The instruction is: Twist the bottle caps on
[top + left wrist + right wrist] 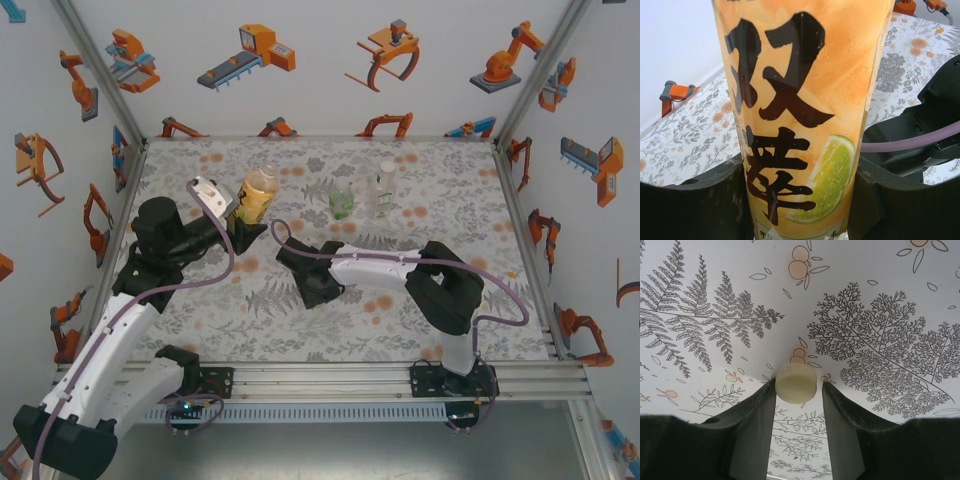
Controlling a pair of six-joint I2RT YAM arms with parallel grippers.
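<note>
Right wrist: I'm watching my right gripper [799, 385] bracketing the pale yellow cap [796, 382], probably light and slick, at its sides; pinch unclear. My left gripper [797, 187] is clamping the amber bottle [800, 100].

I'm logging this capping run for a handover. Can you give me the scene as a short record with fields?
surface: floral-print table
left gripper: shut on amber bottle, a finger on each side of its label
right gripper: low over the table, fingers either side of pale yellow cap; firm grip unclear
green-tinted bottle: standing free, mid-table
slim clear bottle: standing free, just right of the green one
caps on bottle necks: too small to tell
</note>
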